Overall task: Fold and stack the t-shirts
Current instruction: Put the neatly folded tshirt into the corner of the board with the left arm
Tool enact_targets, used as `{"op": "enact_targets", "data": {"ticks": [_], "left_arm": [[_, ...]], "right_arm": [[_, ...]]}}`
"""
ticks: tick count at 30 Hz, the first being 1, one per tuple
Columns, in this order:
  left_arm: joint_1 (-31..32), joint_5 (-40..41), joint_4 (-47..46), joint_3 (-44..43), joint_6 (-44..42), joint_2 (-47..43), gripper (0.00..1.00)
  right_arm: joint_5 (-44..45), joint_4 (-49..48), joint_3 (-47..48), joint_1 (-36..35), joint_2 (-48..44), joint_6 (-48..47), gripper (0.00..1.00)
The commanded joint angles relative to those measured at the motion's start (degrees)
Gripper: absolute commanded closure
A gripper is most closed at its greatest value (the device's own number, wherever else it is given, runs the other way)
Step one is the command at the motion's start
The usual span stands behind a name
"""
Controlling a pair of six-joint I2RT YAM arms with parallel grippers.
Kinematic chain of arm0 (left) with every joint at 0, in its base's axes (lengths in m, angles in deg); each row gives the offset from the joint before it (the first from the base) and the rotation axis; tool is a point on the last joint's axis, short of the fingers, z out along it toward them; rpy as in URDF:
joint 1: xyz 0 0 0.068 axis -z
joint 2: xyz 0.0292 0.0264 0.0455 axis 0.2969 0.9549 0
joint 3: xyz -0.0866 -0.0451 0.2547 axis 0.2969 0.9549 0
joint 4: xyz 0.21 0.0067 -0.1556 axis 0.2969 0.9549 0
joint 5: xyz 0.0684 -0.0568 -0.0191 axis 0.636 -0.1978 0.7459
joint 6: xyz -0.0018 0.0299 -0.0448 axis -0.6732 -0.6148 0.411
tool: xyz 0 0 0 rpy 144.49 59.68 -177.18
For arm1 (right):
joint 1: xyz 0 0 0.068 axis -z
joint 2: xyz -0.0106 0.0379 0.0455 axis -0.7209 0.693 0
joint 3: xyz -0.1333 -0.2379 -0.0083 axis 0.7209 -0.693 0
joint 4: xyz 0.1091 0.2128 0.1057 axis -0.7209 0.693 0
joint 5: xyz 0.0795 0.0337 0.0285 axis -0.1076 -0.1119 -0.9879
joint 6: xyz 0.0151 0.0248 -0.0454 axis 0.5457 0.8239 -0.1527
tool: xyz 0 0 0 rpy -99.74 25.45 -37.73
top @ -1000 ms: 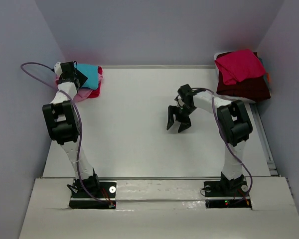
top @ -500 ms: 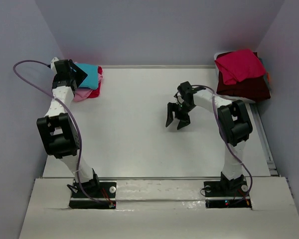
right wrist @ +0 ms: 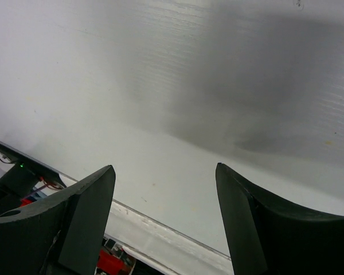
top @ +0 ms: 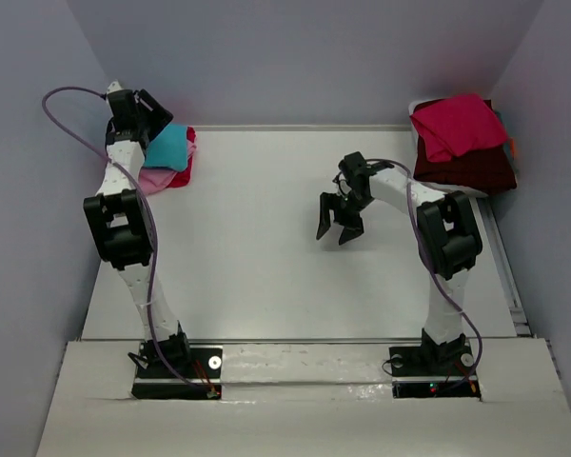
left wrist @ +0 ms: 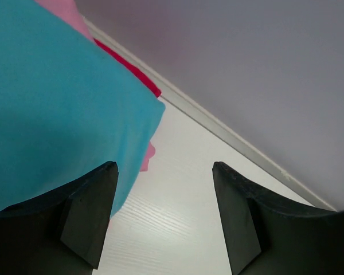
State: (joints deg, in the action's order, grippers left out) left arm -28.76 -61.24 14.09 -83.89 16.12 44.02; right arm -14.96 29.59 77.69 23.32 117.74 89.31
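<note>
l claw [left wrist: 163,169] wide, empty, by smooth folded turquoise t-shirt [left wrist: 51,103] on pink+red pile [top: 162,178]; r claw [right wrist: 165,172] wide too.

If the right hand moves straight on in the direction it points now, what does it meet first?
The right hand would probably meet the bare table first; nothing else shows in its line.

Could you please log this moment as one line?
left hand: open, empty, by turquoise t-shirt | right hand: open, empty, over table
</note>
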Motion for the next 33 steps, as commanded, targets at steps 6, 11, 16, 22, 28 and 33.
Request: {"op": "enact_targets", "data": {"ticks": [6,11,16,22,28,33], "left_arm": [[-2.9,1.4,-2.8,5.3,2.2,5.2,0.22],[-4.8,2.6,-5.3,10.8,2.4,4.2,0.22],[-5.3,0.1,-4.9,9.4,0.7,5.6,0.2],[-5.3,-6.8,-5.8,8.7,-1.2,1.4,0.18],[-2.2,-11.4,-2.7,6.5,-2.9,-6.1,0.18],[3.2,-11.9,2.4,7.3,-4.9,-13.1,0.16]], "right_arm": [[3.3,4.0,4.5,0.4,-3.5,0.3,0.23],[3.3,3.4,3.2,0.4,-3.7,1.0,0.23],[3.4,3.8,4.0,0.4,-3.6,1.1,0.23],[5.4,4.3,6.4,0.4,-5.5,1.7,0.23],[8.1,4.1,9.1,0.4,-7.4,2.0,0.22],[8.9,1.7,8.7,0.4,-10.5,2.3,0.18]]}}
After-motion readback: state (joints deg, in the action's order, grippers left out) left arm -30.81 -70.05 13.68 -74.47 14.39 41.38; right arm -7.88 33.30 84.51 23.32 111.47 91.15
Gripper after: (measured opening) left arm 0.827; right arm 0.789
